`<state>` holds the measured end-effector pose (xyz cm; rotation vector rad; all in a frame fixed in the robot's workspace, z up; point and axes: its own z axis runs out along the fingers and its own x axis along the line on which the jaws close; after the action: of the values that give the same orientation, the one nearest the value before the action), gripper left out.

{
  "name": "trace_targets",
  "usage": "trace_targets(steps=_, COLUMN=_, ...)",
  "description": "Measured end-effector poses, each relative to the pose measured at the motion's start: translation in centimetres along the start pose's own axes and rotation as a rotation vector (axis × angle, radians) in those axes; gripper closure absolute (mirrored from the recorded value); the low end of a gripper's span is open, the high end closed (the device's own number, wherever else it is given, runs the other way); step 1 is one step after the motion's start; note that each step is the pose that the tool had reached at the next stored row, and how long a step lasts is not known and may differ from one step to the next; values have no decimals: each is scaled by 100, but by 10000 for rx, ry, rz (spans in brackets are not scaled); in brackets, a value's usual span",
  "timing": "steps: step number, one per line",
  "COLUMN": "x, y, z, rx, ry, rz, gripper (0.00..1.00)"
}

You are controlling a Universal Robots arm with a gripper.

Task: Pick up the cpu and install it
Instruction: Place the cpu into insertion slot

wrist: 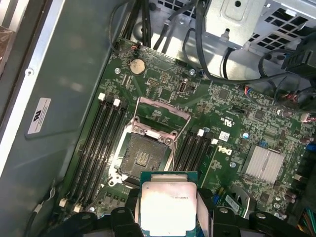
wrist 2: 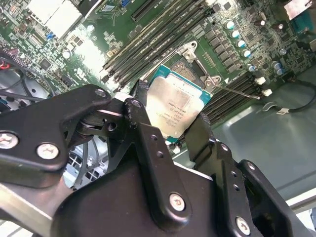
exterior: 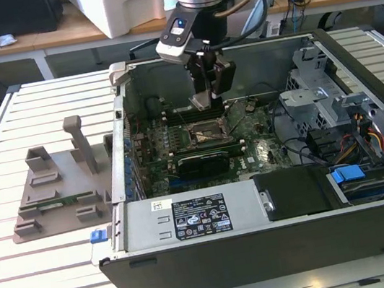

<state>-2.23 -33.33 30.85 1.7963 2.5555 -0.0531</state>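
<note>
First wrist view: open socket (wrist: 142, 159) near cpu (wrist: 169, 207); second wrist view: claw (wrist 2: 170, 112) clamps cpu.

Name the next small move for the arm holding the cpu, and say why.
Probably ease the cpu across until it sits squarely above the open socket. In the first wrist view the jaws grip its edges, and the socket appears offset from it, not directly beneath.

The cpu (wrist: 169, 205), a small flat square chip with a shiny silver-grey top and thin green rim, is gripped at two opposite edges by the claw (wrist: 169, 217). It hangs metal side up over the motherboard (wrist: 232, 123), near the open socket (wrist: 140, 158).
</note>
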Motion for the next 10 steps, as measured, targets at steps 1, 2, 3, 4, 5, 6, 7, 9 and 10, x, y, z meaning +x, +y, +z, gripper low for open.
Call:
trace_targets(steps=1, x=0, y=0, z=0, rx=3, ry=0, rz=65, gripper=45)
trace_targets(steps=2, x=0, y=0, z=0, rx=5, ry=0, rz=115, gripper=45)
trace_targets(steps=3, x=0, y=0, z=0, rx=8, ry=0, rz=192, gripper=45)
trace_targets(steps=4, x=0, y=0, z=0, rx=10, ry=0, rz=242, gripper=45)
trace_targets(steps=5, x=0, y=0, z=0, rx=11, ry=0, rz=283, gripper=45)
trace_targets(steps=6, x=0, y=0, z=0, rx=17, ry=-2, rz=384, gripper=45)
trace_targets(steps=7, x=0, y=0, z=0, rx=22, ry=-3, rz=508, gripper=45)
trace_targets(steps=9, x=0, y=0, z=0, rx=28, ry=-5, rz=647, gripper=45)
trace_targets(steps=10, x=0, y=0, z=0, rx=33, ry=-6, rz=735, gripper=45)
